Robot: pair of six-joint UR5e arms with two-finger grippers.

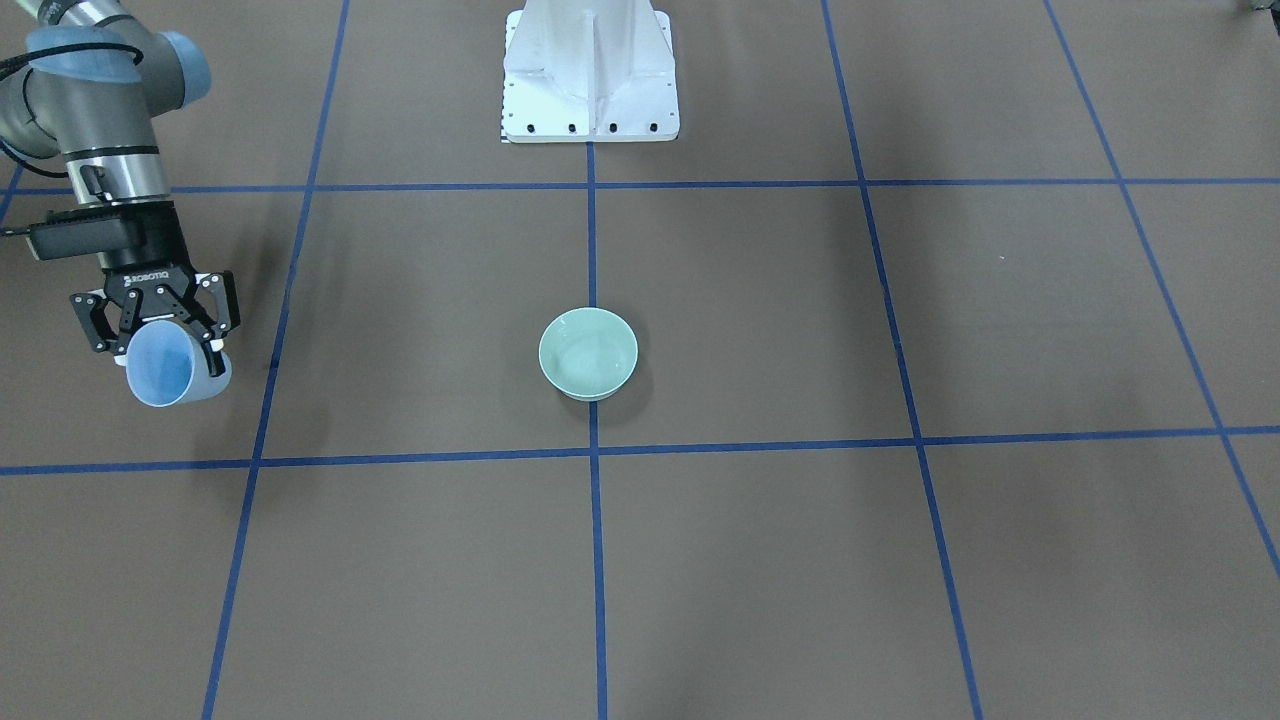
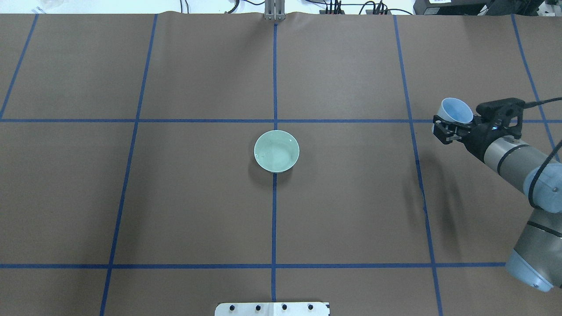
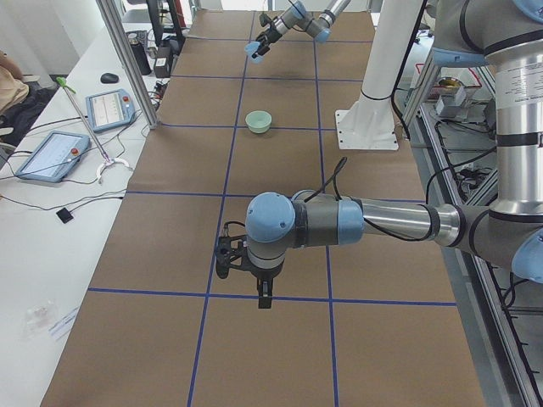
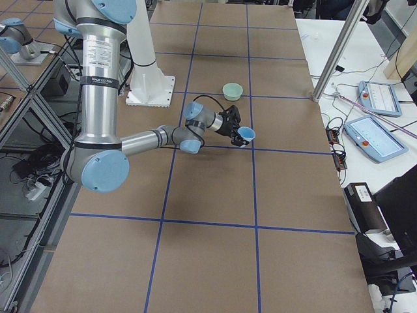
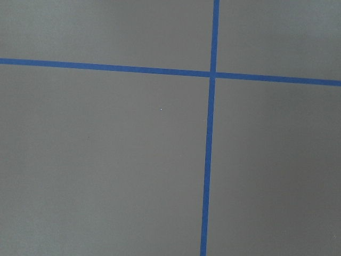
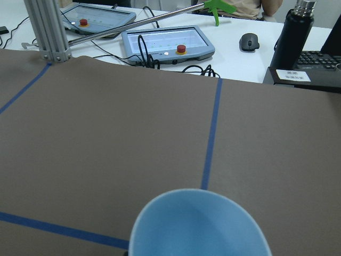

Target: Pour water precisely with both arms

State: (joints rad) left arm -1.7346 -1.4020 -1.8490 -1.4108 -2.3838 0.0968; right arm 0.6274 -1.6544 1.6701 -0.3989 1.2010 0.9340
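Note:
My right gripper (image 1: 165, 340) is shut on a light blue cup (image 1: 165, 365) and holds it tilted above the table, well to the right of the bowl. The gripper (image 2: 454, 125) and cup (image 2: 456, 110) also show in the overhead view, and the cup's rim (image 6: 200, 224) fills the bottom of the right wrist view. A pale green bowl (image 2: 276, 151) stands at the table's middle on a blue tape line. My left gripper (image 3: 263, 280) shows only in the exterior left view, well above bare table far from the bowl; I cannot tell whether it is open or shut.
The white bolted pedestal (image 1: 590, 70) stands behind the bowl. Blue tape lines (image 5: 210, 160) grid the brown table. Beyond the far edge are teach pendants (image 6: 168, 42), a black bottle (image 6: 295, 32) and an aluminium post (image 6: 48, 29).

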